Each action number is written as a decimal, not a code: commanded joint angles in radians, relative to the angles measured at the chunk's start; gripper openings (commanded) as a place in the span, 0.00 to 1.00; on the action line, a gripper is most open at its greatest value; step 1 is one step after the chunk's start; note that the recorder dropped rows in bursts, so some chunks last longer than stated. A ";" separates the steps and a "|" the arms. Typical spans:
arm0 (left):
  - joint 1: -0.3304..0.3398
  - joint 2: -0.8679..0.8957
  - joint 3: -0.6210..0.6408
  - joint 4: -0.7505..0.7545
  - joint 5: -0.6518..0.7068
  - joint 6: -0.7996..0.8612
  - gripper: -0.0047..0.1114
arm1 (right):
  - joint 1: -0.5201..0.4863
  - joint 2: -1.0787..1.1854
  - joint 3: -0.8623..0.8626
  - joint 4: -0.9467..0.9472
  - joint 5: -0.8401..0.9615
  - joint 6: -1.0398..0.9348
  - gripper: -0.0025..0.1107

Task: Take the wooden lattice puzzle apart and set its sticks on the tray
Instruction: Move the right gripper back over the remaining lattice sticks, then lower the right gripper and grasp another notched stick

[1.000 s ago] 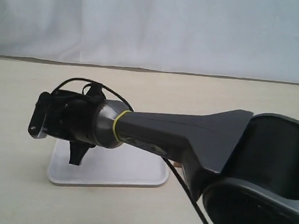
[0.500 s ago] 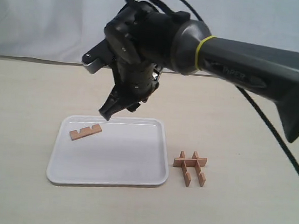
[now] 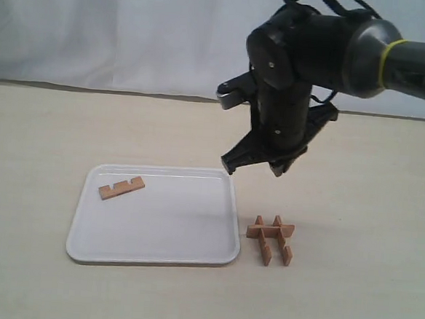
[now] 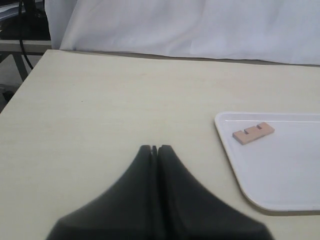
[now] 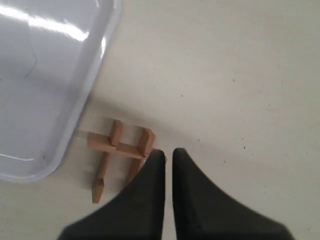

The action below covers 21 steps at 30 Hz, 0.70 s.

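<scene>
The wooden lattice puzzle (image 3: 270,237) lies on the table just right of the tray (image 3: 154,260), with three sticks still locked together. One loose stick (image 3: 121,188) rests in the tray's far left part. My right gripper (image 3: 253,165) hangs in the air above the puzzle's right end. In the right wrist view the right gripper (image 5: 168,152) shows a narrow gap with nothing in it, and the puzzle (image 5: 120,150) lies below, beside the tray (image 5: 50,100). My left gripper (image 4: 154,148) is shut and empty, over bare table away from the tray (image 4: 235,170) and stick (image 4: 253,133).
A pale wooden tabletop (image 3: 348,300) stretches around the tray. A white cloth backdrop (image 3: 119,29) hangs behind the table's far edge. The table's side edge and some dark furniture (image 4: 22,25) show in the left wrist view.
My right arm has risen from the tray's left side and swung right, above the puzzle side. The stick it carried now lies loose on the tray.
</scene>
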 commanded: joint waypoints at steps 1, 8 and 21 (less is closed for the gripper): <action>-0.002 -0.002 0.002 -0.001 -0.005 -0.005 0.04 | -0.070 -0.116 0.151 0.049 -0.056 0.061 0.06; -0.002 -0.002 0.002 -0.001 -0.005 -0.005 0.04 | -0.112 -0.236 0.393 0.177 -0.189 0.089 0.06; -0.002 -0.002 0.002 -0.001 -0.005 -0.005 0.04 | -0.111 -0.237 0.589 0.253 -0.427 0.099 0.40</action>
